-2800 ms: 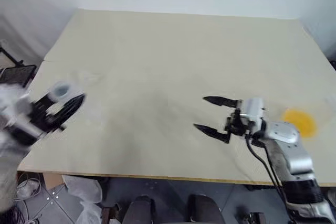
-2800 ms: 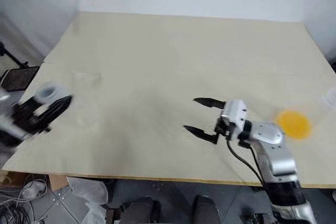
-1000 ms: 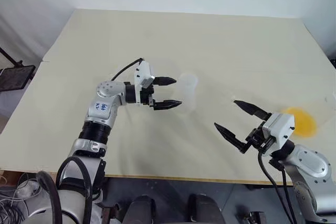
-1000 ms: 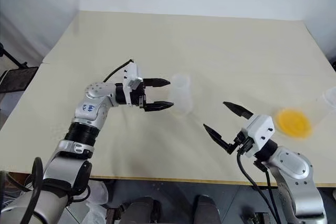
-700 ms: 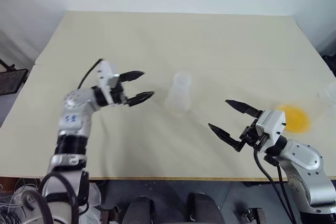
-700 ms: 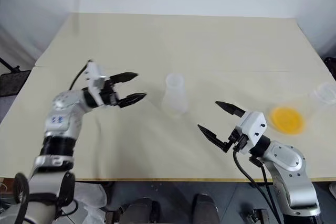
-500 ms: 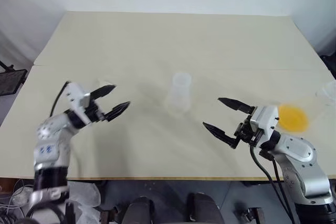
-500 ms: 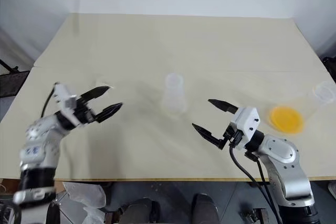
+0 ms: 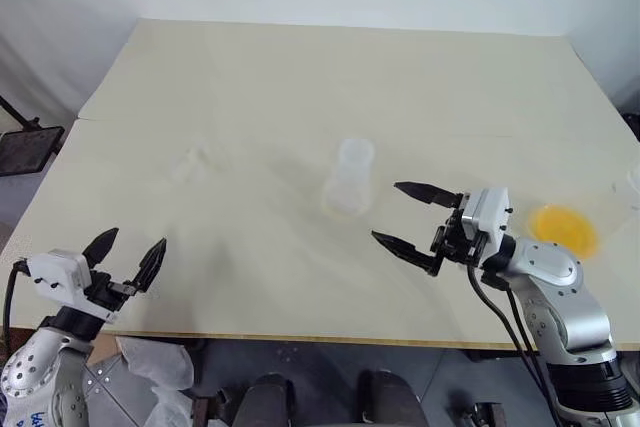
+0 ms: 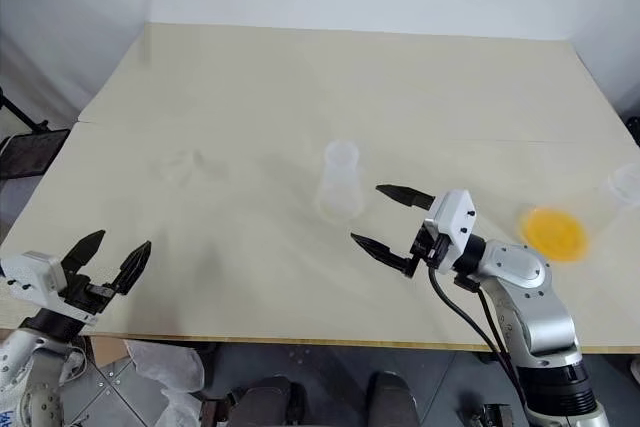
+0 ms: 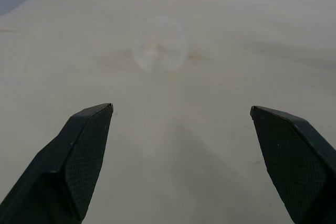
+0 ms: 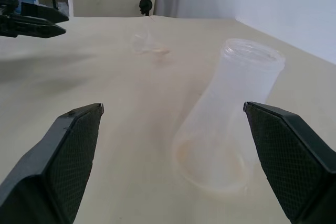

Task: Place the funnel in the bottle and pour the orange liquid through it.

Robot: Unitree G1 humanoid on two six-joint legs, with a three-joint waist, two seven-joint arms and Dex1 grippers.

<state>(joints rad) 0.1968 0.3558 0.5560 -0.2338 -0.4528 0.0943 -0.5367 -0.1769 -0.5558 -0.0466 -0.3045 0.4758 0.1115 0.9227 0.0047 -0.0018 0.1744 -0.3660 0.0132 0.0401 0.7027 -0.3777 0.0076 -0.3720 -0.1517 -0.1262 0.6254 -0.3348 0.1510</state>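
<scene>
Pale beige tabletop (image 9: 300, 77), matte, seen from the head camera. Bottle (image 9: 349, 179) stands upright near the middle of the tabletop, clear, wide base, narrow neck, mouth empty. Funnel (image 9: 198, 159) lies well apart from it, toward the left edge; faint, its exact pose is hard to read. Orange liquid (image 9: 564, 227) sits near the right edge, a bright yellow-orange disc inside a clear vessel whose outline barely shows. Right end effector (image 9: 409, 223) hovers between bottle and orange liquid, just beside the bottle's base on its near side, fingers spread wide, nothing between them. Left end effector (image 9: 126, 254) is at the near left corner, over the front edge, fingers likewise spread and empty, well apart from the funnel.

Left wrist view: left end effector (image 11: 181, 156) shows both black fingers (image 11: 84, 150) set wide with bare tabletop between them. Funnel (image 11: 159, 52) appears ahead of the gap as a faint round clear shape on the surface, not touched.

Right wrist view: right end effector (image 12: 173, 156) fingers stand far apart. Bottle (image 12: 226, 116) sits upright between and ahead of them, slight orange tint at its base rim, no contact with either finger. Funnel (image 12: 147, 43) is farther off on the tabletop. Left end effector (image 12: 34, 19) is visible in the distance near the far corner of this picture, its fingers parted.
</scene>
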